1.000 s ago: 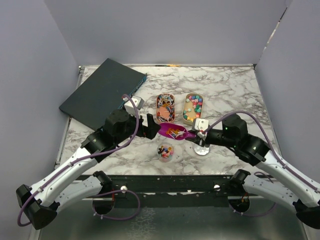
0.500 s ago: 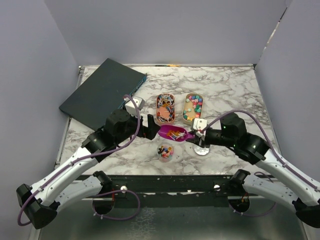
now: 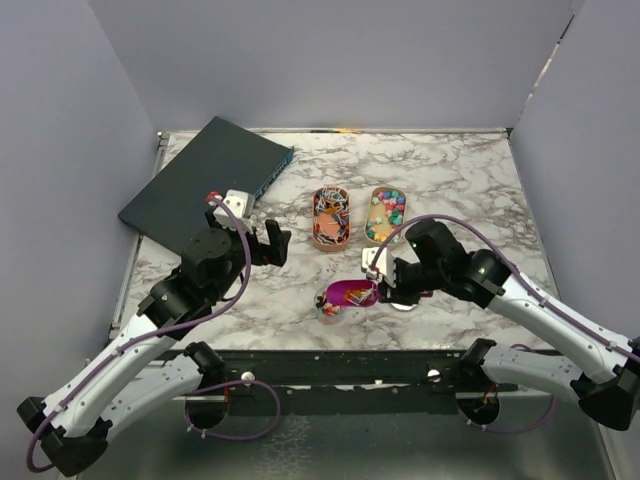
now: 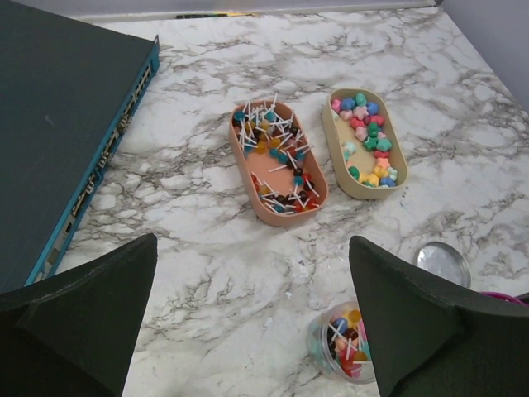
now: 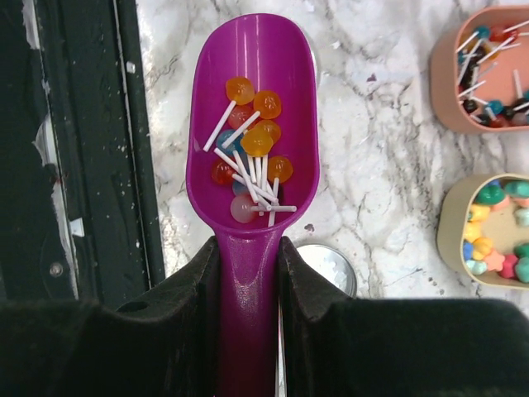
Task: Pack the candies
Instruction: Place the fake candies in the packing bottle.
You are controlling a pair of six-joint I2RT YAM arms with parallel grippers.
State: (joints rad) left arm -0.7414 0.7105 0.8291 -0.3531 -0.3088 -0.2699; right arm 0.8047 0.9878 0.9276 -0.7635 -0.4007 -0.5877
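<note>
The candies (image 5: 252, 157): small lollipop pieces, loose in the purple scoop (image 5: 248, 50) bowl just ahead of my right pincer (image 5: 248, 256). Light, hard, apt to roll and spill. I judge the handle the place to hold, kept level. That pincer is clenched on the handle. My left pincer (image 4: 252, 248) is released, empty, above the tabletop (image 4: 207, 273).

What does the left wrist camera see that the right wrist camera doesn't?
Only the left wrist view shows the dark box and the little jar. Only the right wrist view shows inside the purple scoop, where the candies lie, and the right gripper shut on its handle. Both views show the pink tray, the beige tray, the round lid and the marble table.
</note>
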